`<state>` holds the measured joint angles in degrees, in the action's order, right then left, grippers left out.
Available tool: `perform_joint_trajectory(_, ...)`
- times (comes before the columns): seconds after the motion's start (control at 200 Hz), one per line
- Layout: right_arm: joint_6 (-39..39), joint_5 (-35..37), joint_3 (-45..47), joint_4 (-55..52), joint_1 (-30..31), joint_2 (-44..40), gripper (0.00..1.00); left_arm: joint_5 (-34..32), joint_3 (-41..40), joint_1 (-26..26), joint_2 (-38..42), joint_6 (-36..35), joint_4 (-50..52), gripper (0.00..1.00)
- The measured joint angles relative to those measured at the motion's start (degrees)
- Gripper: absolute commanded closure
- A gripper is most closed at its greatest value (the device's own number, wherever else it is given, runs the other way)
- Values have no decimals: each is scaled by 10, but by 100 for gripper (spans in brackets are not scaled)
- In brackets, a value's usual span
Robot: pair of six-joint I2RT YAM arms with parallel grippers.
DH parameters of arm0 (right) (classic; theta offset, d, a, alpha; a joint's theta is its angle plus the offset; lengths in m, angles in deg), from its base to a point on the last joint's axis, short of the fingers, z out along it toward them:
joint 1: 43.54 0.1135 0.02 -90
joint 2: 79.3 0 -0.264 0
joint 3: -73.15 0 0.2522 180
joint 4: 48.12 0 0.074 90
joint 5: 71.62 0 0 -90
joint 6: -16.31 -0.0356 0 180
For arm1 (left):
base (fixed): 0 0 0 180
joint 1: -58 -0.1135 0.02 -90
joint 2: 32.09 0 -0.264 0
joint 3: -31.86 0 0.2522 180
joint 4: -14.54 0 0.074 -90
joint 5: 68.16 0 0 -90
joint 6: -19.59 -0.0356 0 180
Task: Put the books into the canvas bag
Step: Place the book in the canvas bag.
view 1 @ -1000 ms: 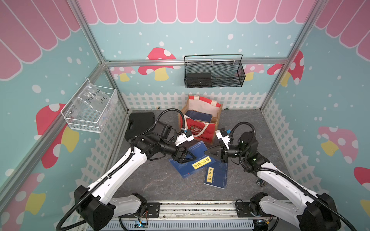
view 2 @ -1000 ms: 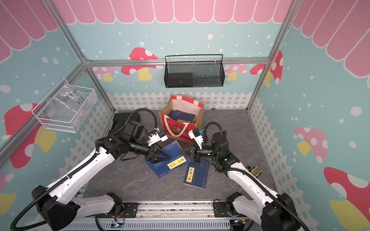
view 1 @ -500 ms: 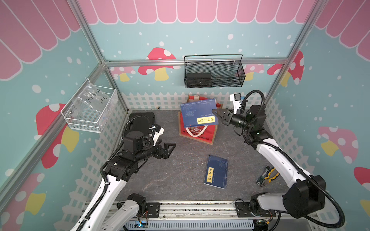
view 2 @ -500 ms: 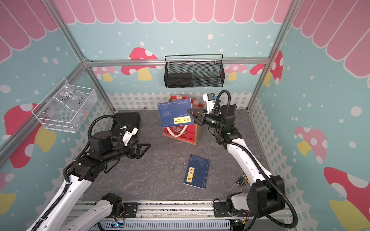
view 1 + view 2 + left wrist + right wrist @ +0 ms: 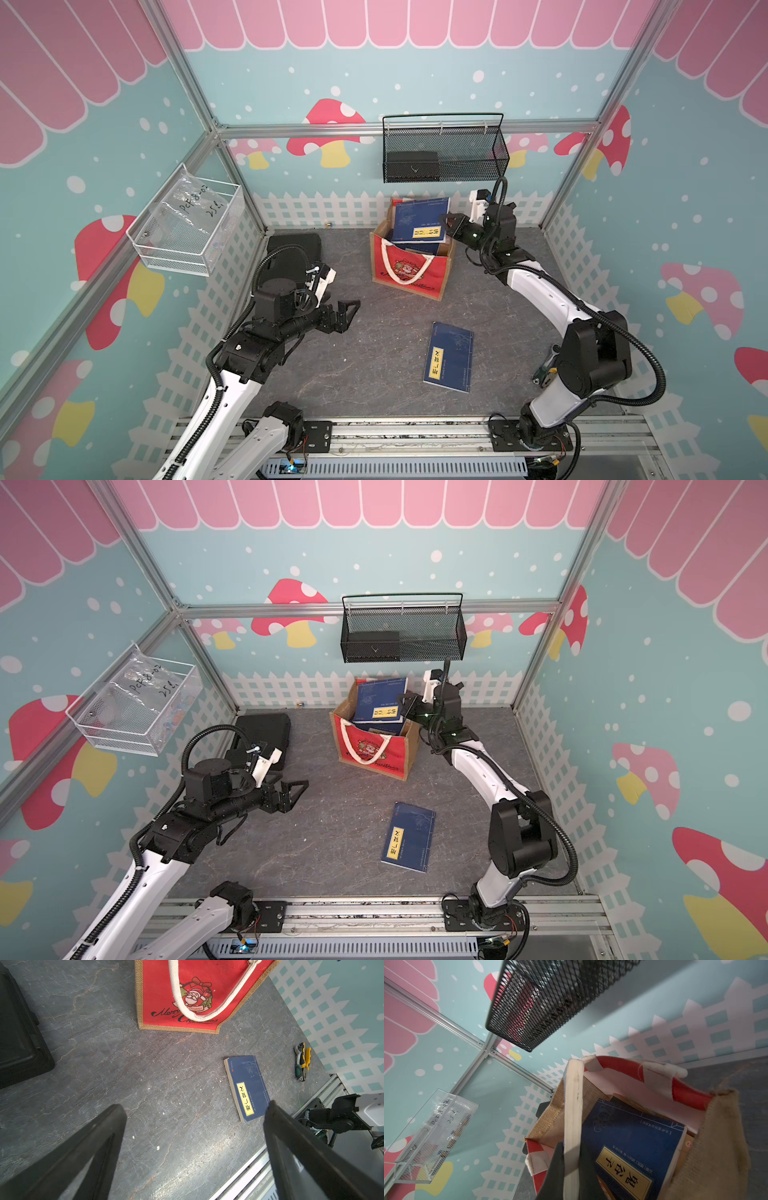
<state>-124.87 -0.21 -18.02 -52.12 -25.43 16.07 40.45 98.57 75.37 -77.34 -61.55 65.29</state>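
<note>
The canvas bag [image 5: 409, 274] stands upright near the middle of the surface's [image 5: 374, 382] back edge, its red Santa panel facing the front edge and a white handle drooping over that panel; its mouth is open. The right pincer [image 5: 445, 220] reaches in from the bag's right side and is clamped on a dark blue book [image 5: 419, 218] with a yellow title label; it grips the book by one edge. In both top views the book hangs tilted over the bag's mouth with its cover up; whether its lower edge touches anything inside cannot be told. The right wrist view shows the pale page edge of this book running between the two dark fingers [image 5: 556, 1159]; beneath it a second blue book [image 5: 633, 1136] with a yellow label lies in the bag on top of other books.

The left pincer [image 5: 347, 316] hovers over the left half of the surface, well apart from the bag; its jaws are spread wide and nothing is between them. One more blue book [image 5: 451, 357] lies flat on the surface toward the front edge, right of centre, cover up, apart from both arms.

A black plastic case [image 5: 291, 253] sits in the back left corner; a yellow-handled tool [image 5: 302, 1061] lies by the right edge; a black mesh basket [image 5: 444, 153] hangs on the back wall above the bag.
</note>
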Motion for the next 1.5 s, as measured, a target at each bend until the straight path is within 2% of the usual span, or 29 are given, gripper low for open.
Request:
perform_joint_trajectory(0.21, -28, 85, 5, -26, 56, 2, 100, 0, 0, 0, 1, 2, 0, 1)
perform_joint_trajectory(0.455, -67, 192, -14, -93, 82, 15, 100, 0, 0, 1, 15, 4, 0, 1)
perform_joint_trajectory(0.595, -83, 228, -59, -133, 93, 47, 92, -4, 0, 5, 20, 4, 0, 1)
perform_joint_trajectory(0.75, -97, 253, -68, -153, 98, 53, 85, -9, 0, 9, 21, 4, 0, 1)
perform_joint_trajectory(0.926, -106, 267, -68, -161, 98, 53, 67, -6, 0, 15, 17, 4, 0, 1)
perform_joint_trajectory(1.101, -98, 270, -68, -161, 98, 53, 60, 19, 0, 23, -10, 12, -1, 1)
perform_joint_trajectory(1.191, -87, 270, -70, -161, 98, 53, 51, 42, 0, 30, -38, 21, -3, 1)
perform_joint_trajectory(1.501, 2, 283, -68, -165, 97, -7, 23, 63, -7, 116, -87, 80, -55, 1)
